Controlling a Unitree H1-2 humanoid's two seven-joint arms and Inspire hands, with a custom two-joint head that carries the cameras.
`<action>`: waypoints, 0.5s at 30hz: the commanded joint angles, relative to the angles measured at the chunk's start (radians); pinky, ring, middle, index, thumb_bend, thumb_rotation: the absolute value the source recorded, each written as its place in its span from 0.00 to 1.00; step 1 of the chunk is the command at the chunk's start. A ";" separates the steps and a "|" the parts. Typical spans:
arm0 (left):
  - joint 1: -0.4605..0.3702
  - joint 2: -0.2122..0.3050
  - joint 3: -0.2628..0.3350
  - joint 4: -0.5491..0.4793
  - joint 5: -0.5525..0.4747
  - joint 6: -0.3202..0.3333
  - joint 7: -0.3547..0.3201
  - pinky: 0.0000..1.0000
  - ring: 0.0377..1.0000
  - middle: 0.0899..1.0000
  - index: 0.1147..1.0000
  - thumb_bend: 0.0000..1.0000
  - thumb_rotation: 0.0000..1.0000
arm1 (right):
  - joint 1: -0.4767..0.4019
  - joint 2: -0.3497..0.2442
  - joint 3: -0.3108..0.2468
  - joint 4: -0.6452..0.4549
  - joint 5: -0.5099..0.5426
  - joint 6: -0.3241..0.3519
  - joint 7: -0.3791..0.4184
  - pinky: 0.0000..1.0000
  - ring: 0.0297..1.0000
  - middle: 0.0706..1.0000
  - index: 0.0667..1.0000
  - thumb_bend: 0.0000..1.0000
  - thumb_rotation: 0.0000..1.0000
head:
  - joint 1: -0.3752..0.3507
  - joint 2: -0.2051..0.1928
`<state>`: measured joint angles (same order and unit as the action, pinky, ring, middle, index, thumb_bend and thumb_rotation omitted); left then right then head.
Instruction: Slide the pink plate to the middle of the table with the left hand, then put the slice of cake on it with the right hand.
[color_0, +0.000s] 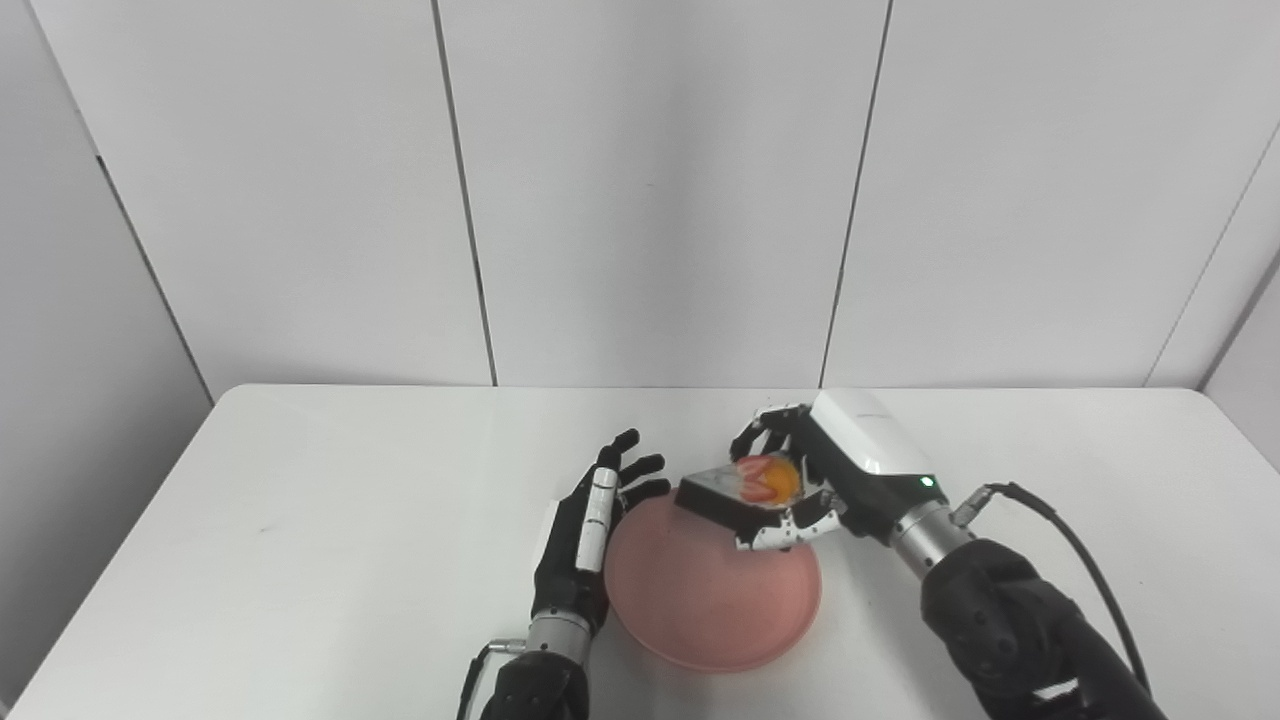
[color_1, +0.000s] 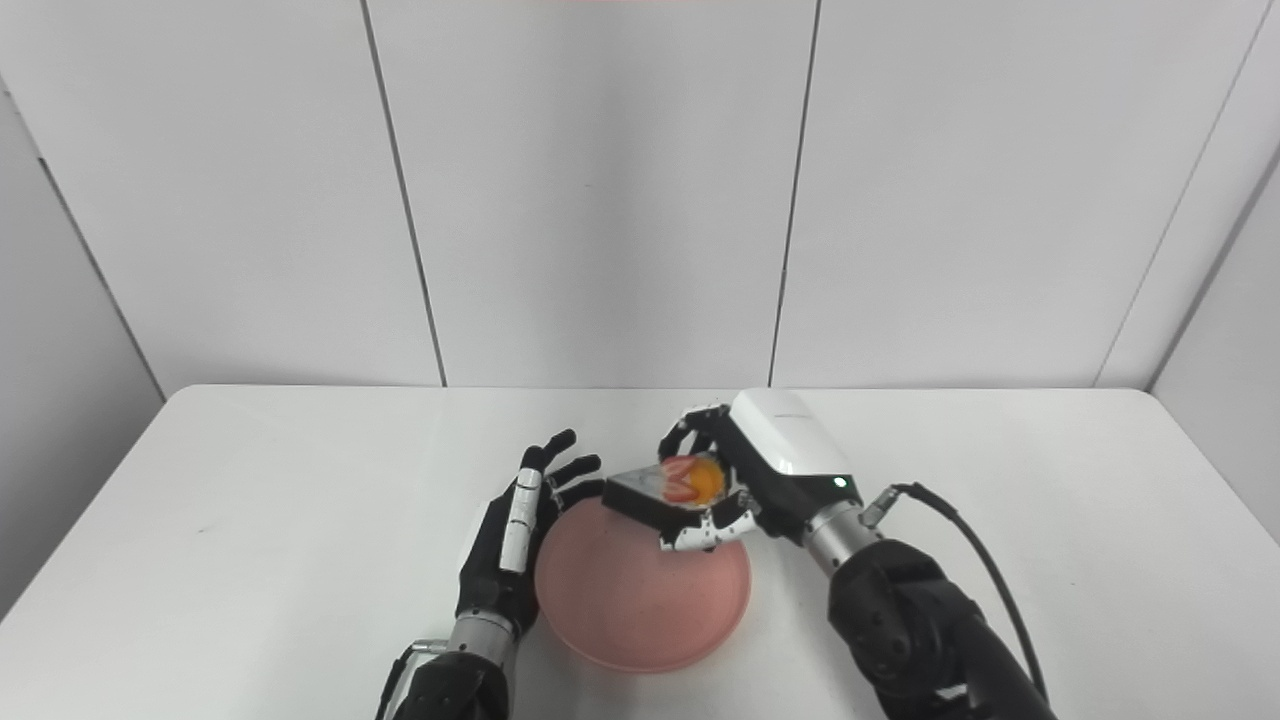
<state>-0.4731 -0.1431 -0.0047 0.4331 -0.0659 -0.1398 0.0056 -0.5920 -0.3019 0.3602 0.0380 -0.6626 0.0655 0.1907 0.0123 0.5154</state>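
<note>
Plate (color_0: 700, 600) was set mid-tabletop w/ L robot hand (color_0: 590, 520) spread beside it; cake (color_0: 745, 490) was gripped by R robot hand (color_0: 800, 490) above rim, unreleased.

Left hand (color_0: 585, 530) was held on its side, fingers spread, lower centre. Right hand (color_0: 800, 480) was clenched around a load, centre-right.

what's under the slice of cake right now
The pink plate's far rim lies below the slice of cake, held by the right hand. The cake's underside is hidden.
</note>
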 joint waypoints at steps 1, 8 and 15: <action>-0.009 -0.011 -0.008 -0.009 0.007 -0.018 0.003 0.81 0.70 0.74 0.82 0.66 0.96 | -0.037 0.006 -0.004 0.014 0.005 -0.054 -0.024 0.26 0.30 0.37 0.49 0.52 0.00 | 0.001 0.001; -0.008 -0.009 -0.011 -0.011 0.017 -0.016 0.008 0.79 0.70 0.75 0.83 0.66 0.97 | -0.040 0.021 0.021 0.128 -0.013 -0.126 -0.048 0.29 0.33 0.39 0.48 0.52 0.00 | 0.000 0.002; -0.009 -0.004 -0.012 -0.012 0.018 -0.021 0.007 0.77 0.70 0.75 0.83 0.66 0.97 | -0.040 0.032 0.043 0.175 -0.033 -0.143 -0.048 0.28 0.34 0.38 0.48 0.52 0.00 | 0.000 0.002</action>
<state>-0.4727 -0.1436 -0.0086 0.4329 -0.0639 -0.1401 0.0080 -0.5933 -0.2745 0.4052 0.2305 -0.6936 -0.0384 0.1652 0.0107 0.5170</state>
